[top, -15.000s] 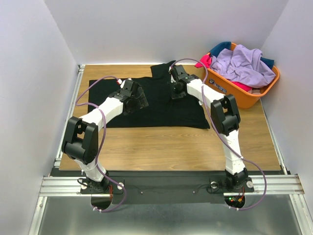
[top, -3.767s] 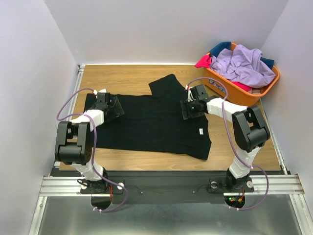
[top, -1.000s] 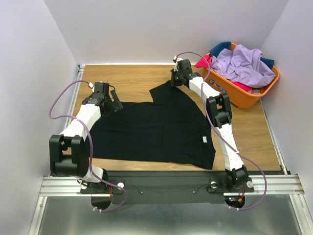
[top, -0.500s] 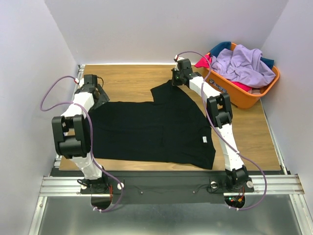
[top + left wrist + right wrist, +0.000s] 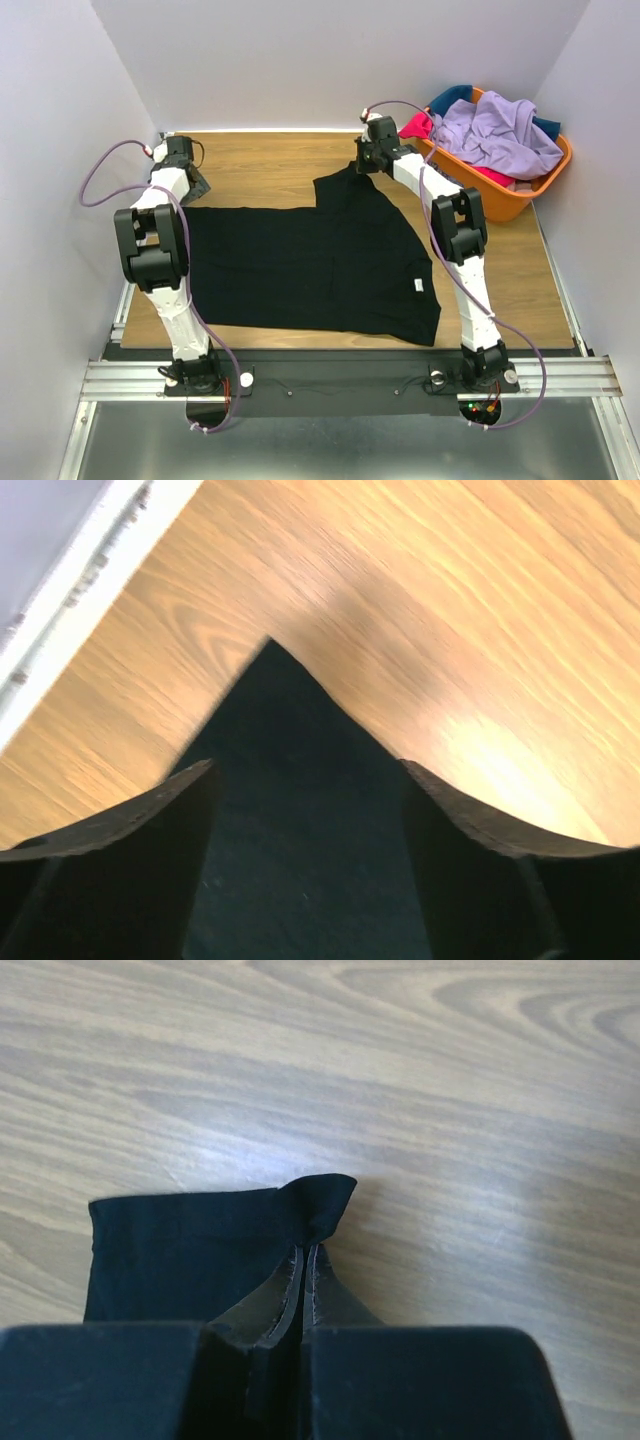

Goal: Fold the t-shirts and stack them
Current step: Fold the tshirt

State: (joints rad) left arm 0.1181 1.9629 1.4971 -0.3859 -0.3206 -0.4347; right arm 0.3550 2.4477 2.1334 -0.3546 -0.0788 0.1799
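A black t-shirt (image 5: 300,265) lies spread flat on the wooden table, its white label (image 5: 417,286) at the collar, on the right. My left gripper (image 5: 188,182) is at the shirt's far-left corner. In the left wrist view it (image 5: 308,772) is open, its fingers wide apart over a pointed corner of the black cloth (image 5: 290,810). My right gripper (image 5: 366,165) is at the back sleeve. In the right wrist view it (image 5: 308,1252) is shut on the sleeve's edge (image 5: 190,1250). Lavender (image 5: 495,135), pink-red (image 5: 418,124) and teal (image 5: 450,97) shirts lie in the basket.
The orange plastic basket (image 5: 500,205) stands at the back right, close to my right arm. A white rail (image 5: 60,610) and the wall run along the table's left edge by my left gripper. Bare wood (image 5: 270,160) shows behind the shirt.
My left gripper has moved back and left toward the table's far-left corner. My right gripper has shifted slightly back, still holding the sleeve. The shirt lies much as before.
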